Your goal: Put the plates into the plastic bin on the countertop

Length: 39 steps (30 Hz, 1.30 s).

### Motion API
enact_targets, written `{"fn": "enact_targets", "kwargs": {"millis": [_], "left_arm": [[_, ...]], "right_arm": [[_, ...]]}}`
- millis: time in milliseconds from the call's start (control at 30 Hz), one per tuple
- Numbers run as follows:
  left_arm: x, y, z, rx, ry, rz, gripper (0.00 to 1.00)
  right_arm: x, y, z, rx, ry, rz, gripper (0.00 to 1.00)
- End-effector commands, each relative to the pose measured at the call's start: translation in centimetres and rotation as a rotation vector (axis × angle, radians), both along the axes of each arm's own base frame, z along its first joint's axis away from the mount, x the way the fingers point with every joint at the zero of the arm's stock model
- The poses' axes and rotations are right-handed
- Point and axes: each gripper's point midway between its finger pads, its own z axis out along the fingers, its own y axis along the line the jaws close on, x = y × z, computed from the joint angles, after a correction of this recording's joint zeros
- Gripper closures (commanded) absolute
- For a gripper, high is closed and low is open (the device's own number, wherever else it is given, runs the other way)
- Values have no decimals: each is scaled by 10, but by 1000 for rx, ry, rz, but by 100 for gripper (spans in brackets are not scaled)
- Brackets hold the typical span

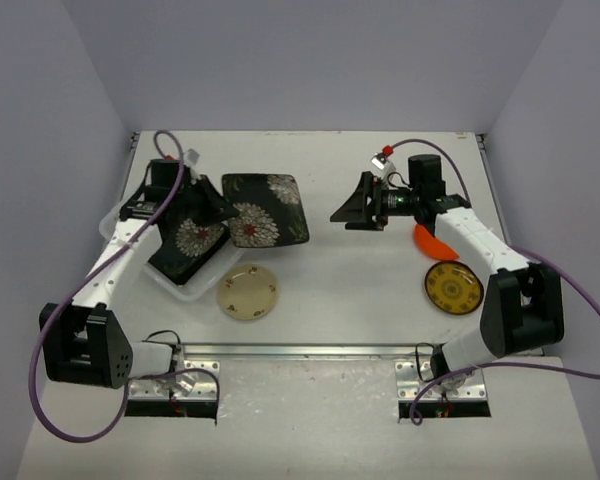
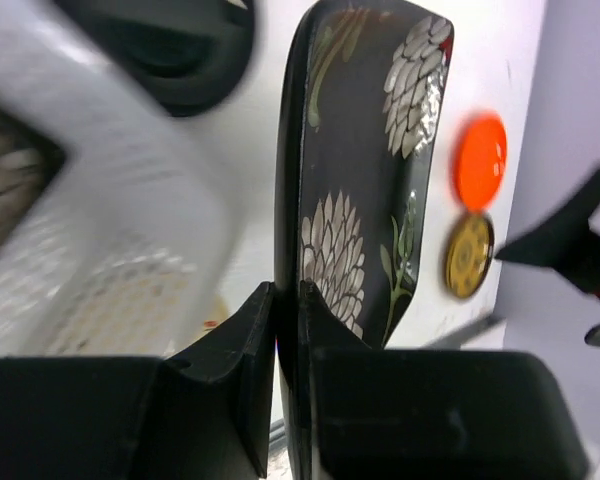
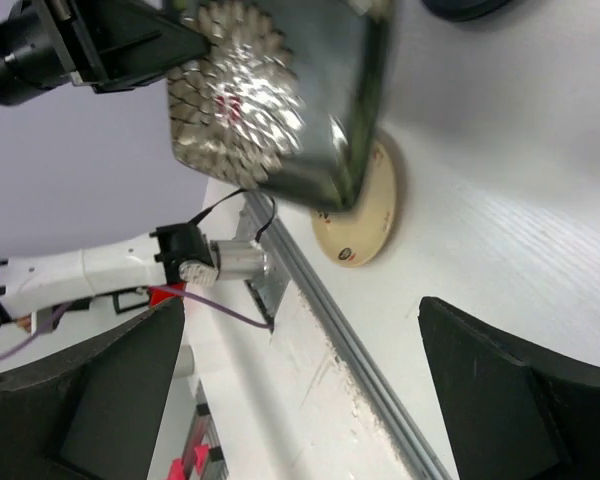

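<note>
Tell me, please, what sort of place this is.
Probably a robotics lab cell, not a kitchen: a white table boxed in by plain walls, with two robot arms mounted at its metal rail.

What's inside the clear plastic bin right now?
One black square plate with white flowers lies in the plastic bin. The left arm covers the bin's far side, so anything beneath there is hidden. The left claw holds a second flowered plate outside it.
</note>
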Motion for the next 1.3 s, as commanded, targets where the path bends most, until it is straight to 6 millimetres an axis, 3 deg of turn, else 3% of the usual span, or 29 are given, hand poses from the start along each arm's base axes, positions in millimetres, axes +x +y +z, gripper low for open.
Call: {"fn": "enact_targets", "kwargs": {"millis": [0, 100, 233, 300, 400, 733, 867, 933, 1033, 1100, 1133, 1167, 1267], "left_arm": [[11, 88, 74, -71, -192, 386, 100], [-8, 141, 76, -28, -196, 587, 100], [-23, 191, 44, 63, -119, 784, 100], [-27, 197, 21, 65, -65, 801, 100], [-35, 207, 3, 61, -29, 837, 100], [-53, 198, -27, 17, -8, 869, 100], [-54, 198, -48, 16, 35, 872, 93], [-51, 200, -53, 12, 30, 877, 97], [-43, 203, -56, 11, 23, 878, 96], [-38, 207, -56, 14, 26, 885, 73], [-37, 209, -55, 19, 27, 890, 57], [-36, 211, -56, 25, 32, 896, 35], [-37, 215, -54, 45, 28, 909, 12]], "right_arm": [[10, -27, 2, -60, -76, -94, 1], [7, -40, -10, -101, -62, -131, 1], [6, -44, -15, -126, -55, -141, 1], [5, -45, -17, -137, -53, -145, 1], [4, -48, -21, -159, -53, -157, 1], [-2, -49, -31, -166, -38, -154, 1], [-3, -48, -34, -158, -36, -151, 1], [-4, -47, -36, -150, -26, -150, 1], [-5, -46, -38, -142, -21, -146, 1], [-6, -44, -41, -140, -10, -140, 1], [-7, -43, -44, -141, -5, -138, 1], [-7, -42, -45, -145, -4, -141, 1], [-8, -37, -54, -165, 2, -136, 1]]}}
